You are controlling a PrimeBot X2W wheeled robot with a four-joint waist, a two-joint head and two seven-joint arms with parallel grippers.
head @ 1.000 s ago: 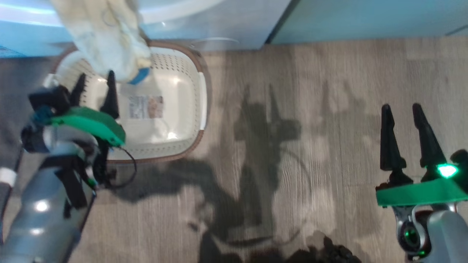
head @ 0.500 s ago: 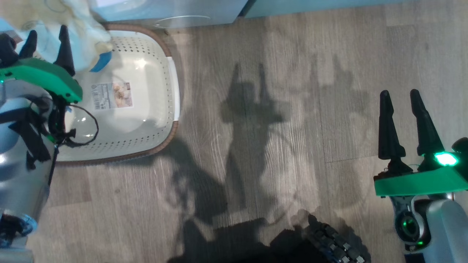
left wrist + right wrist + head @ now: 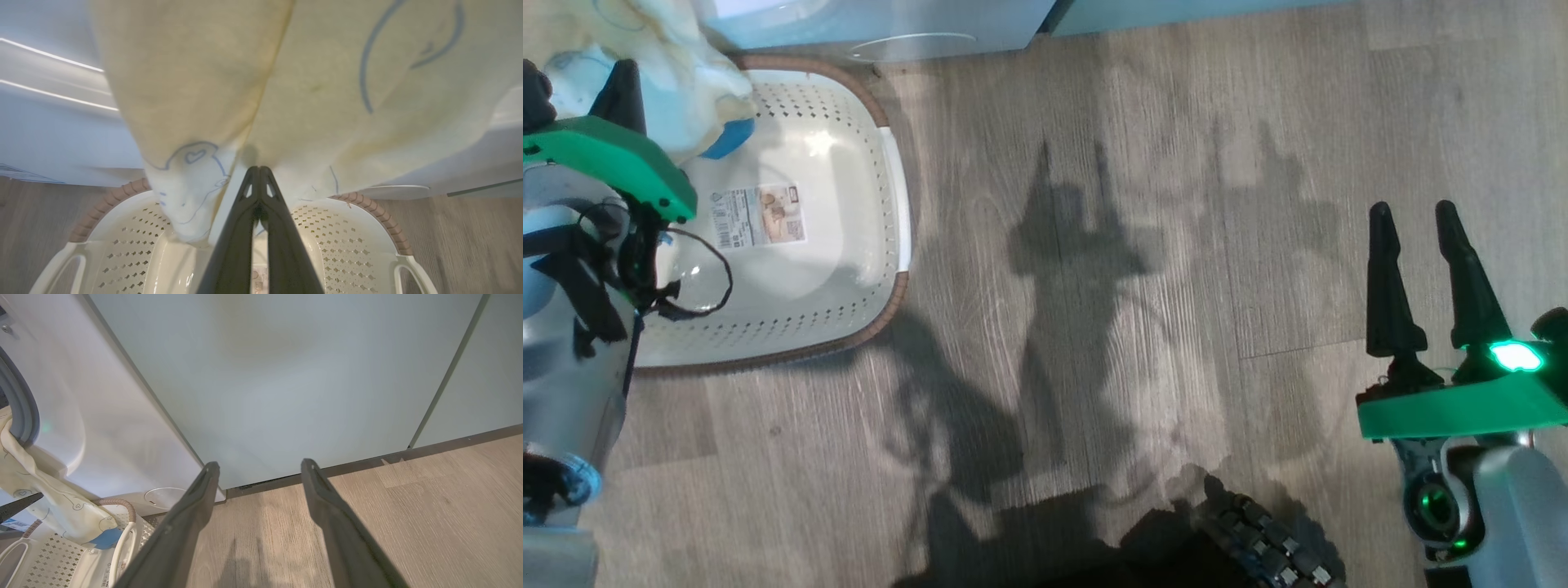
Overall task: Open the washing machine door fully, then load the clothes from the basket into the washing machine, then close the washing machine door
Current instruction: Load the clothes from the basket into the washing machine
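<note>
The clothes [image 3: 327, 102] hang out of the washing machine [image 3: 81, 416], draped over the grey gasket [image 3: 20, 404] and down its white front. Their blue trim [image 3: 100, 539] dangles just above the basket [image 3: 894, 188], at ten o'clock in the head view. I judge them half loaded, with the bulk yet to be pushed up into the drum. That would explain the left hand [image 3: 258, 169], clenched tip to tip and pointing to twelve o'clock in its wrist view, against the cloth's lower fold. Whether fabric is nipped between the tips I cannot tell. The right hand [image 3: 1412, 210] hangs released at four o'clock over the floor [image 3: 1135, 163], well apart and facing a teal cabinet [image 3: 286, 375]. The basket looks emptied, with only its label [image 3: 758, 214] on the bottom. The drum's inside is cut off, and how far the door stands open I cannot judge
</note>
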